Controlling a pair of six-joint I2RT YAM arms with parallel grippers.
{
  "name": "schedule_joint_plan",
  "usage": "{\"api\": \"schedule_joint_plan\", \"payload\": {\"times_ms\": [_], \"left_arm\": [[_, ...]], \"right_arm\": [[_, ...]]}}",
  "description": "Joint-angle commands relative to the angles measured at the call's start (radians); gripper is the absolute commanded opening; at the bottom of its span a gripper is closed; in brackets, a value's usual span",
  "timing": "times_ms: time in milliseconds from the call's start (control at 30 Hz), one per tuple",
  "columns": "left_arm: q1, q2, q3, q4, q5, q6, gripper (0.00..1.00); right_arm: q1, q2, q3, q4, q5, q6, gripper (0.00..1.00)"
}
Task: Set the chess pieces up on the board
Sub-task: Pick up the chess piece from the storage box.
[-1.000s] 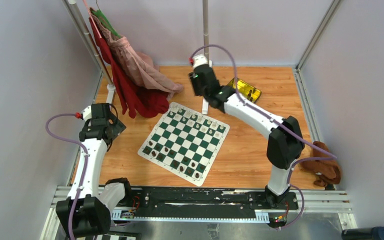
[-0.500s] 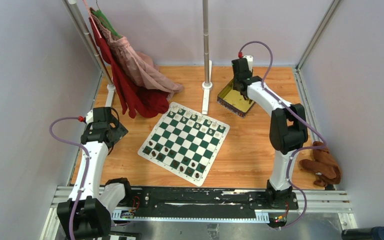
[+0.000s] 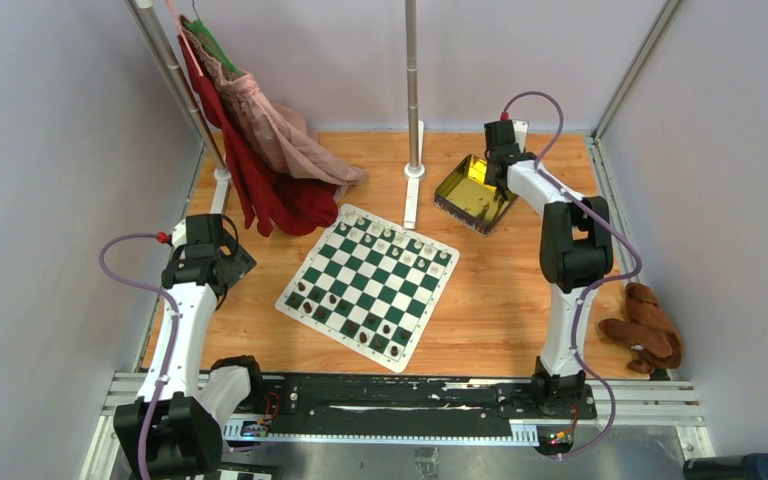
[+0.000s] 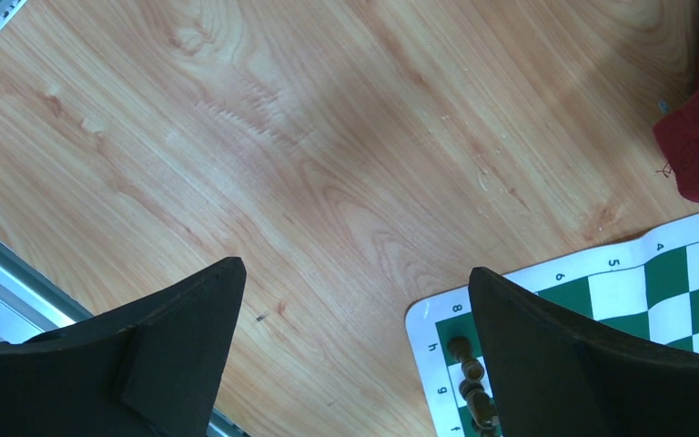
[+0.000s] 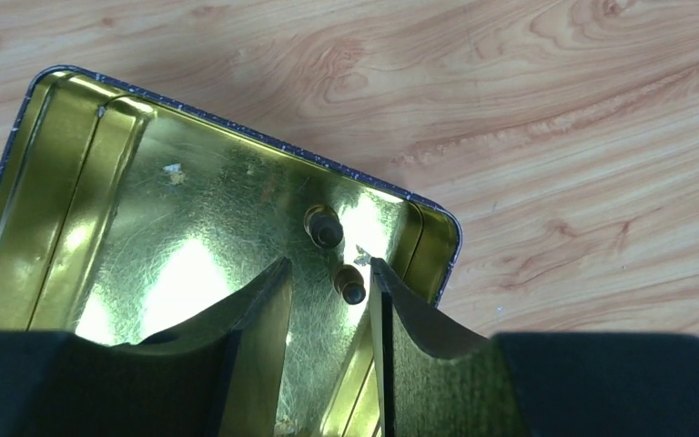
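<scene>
The green and white board (image 3: 375,285) lies mid-table, cream chess pieces (image 3: 392,237) along its far edge and dark ones (image 3: 360,328) along its near edge. My right gripper (image 3: 497,178) hangs over a yellow tin tray (image 3: 457,195). In the right wrist view the gripper (image 5: 330,266) is open inside the tray (image 5: 191,209). One dark piece (image 5: 351,285) lies between its fingertips, ungripped, and another (image 5: 324,228) lies just beyond. My left gripper (image 3: 232,262) stays left of the board, wide open (image 4: 355,273) over bare wood, near the board's corner (image 4: 619,291) and its dark pieces (image 4: 470,378).
Red and pink clothes (image 3: 260,150) hang from a rack at the back left and reach down near the board's far corner. A metal pole (image 3: 412,100) stands behind the board. A brown plush toy (image 3: 645,335) lies at the right edge.
My right arm has swung from the board's far edge to the right and now reaches into the yellow tray. The left arm has barely shifted.
</scene>
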Motion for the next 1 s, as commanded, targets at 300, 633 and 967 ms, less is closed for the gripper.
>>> {"api": "schedule_joint_plan", "payload": {"times_ms": [300,633,967], "left_arm": [[0.010,-0.011,-0.024,0.012,-0.005,-0.006,1.00],[0.010,-0.010,-0.027,0.013,-0.003,-0.013,1.00],[0.010,-0.014,-0.042,0.015,0.002,-0.022,1.00]], "right_arm": [[-0.049,0.089,0.117,-0.024,-0.045,0.016,0.41],[-0.053,0.106,0.117,-0.035,-0.074,0.027,0.41],[-0.055,0.113,0.119,-0.035,-0.081,0.027,0.33]]}}
